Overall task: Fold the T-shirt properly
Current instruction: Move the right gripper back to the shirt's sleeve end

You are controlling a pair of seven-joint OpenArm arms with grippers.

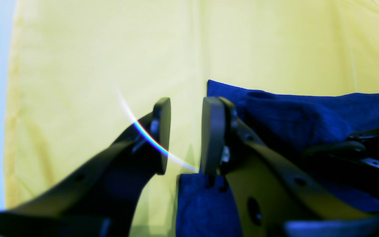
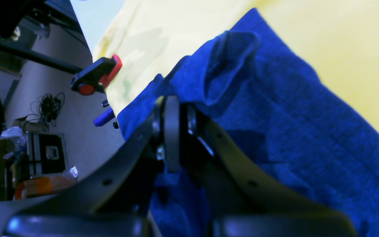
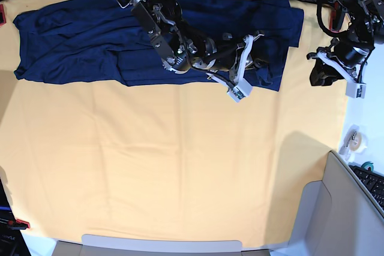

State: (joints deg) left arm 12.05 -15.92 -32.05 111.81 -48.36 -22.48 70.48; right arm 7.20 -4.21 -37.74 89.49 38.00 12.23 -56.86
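Right pincer (image 2: 173, 131) clamped shut, pads together, navy T-shirt (image 2: 275, 131) fabric bunched around tips; grip on cloth unclear. Left pincer (image 1: 186, 135) open, nothing between pads, hanging beside shirt edge. T-shirt spread along far side of yellow table cloth (image 3: 180, 166).

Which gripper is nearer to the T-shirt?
Right. The right gripper is shut on the T-shirt; the left gripper is open beside its edge, over the yellow cloth.
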